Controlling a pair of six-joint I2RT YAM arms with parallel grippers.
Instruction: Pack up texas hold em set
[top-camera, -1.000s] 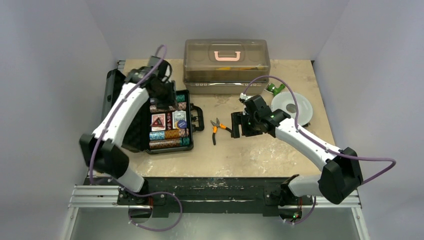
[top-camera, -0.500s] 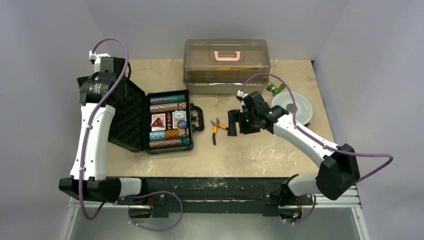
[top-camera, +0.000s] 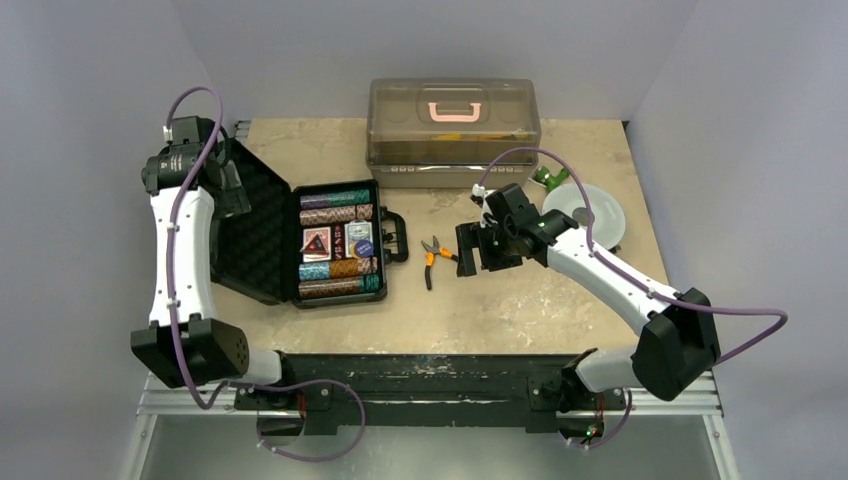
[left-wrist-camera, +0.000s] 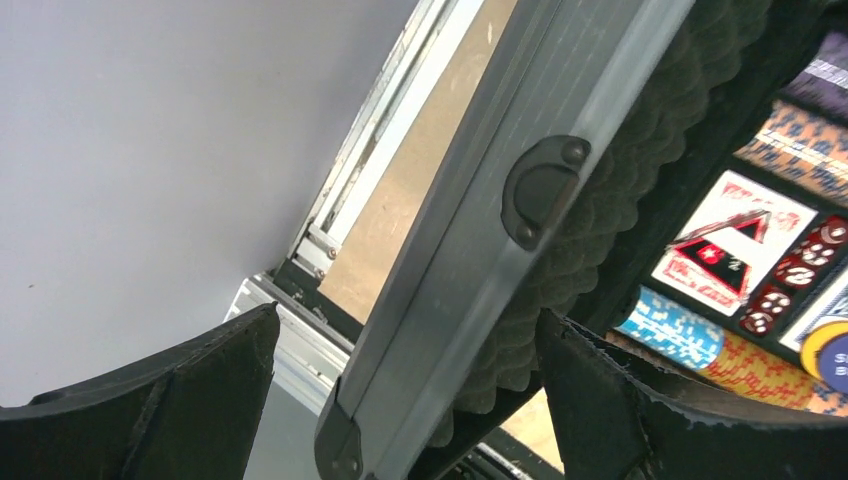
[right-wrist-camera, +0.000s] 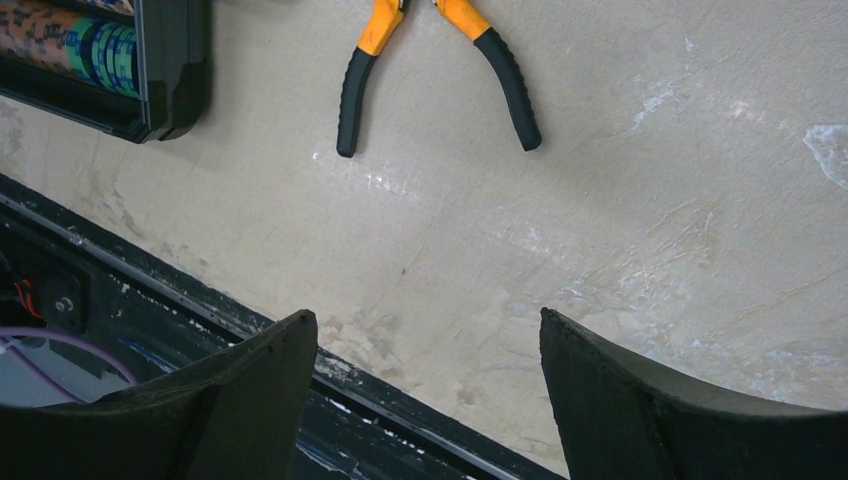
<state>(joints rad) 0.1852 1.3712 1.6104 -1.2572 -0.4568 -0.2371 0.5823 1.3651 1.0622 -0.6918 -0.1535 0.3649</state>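
The texas hold em set's black case (top-camera: 335, 296) lies open at the table's left. Its tray holds rows of teal, brown and purple chips (top-camera: 338, 268), cards and red dice (left-wrist-camera: 800, 270). The foam-lined lid (top-camera: 258, 240) tilts up on the left. My left gripper (top-camera: 232, 192) is at the middle of the lid's left edge, open. In the left wrist view the lid's silver rim (left-wrist-camera: 480, 250) runs between its fingers (left-wrist-camera: 600, 400), with the right finger at the foam side. My right gripper (top-camera: 475, 247) hangs open over bare table right of the case, with nothing between its fingers (right-wrist-camera: 630, 400).
Orange-handled pliers (top-camera: 433, 255) lie between the case and my right gripper, also in the right wrist view (right-wrist-camera: 440, 60). A translucent brown box with a pink handle (top-camera: 453, 130) stands at the back. A white dish (top-camera: 590, 215) and a green item (top-camera: 548, 178) sit at the right.
My left arm has swung from above the chip tray out to the middle of the lid's left edge, and its gripper has opened. The lid now leans up. My right gripper edged slightly left.
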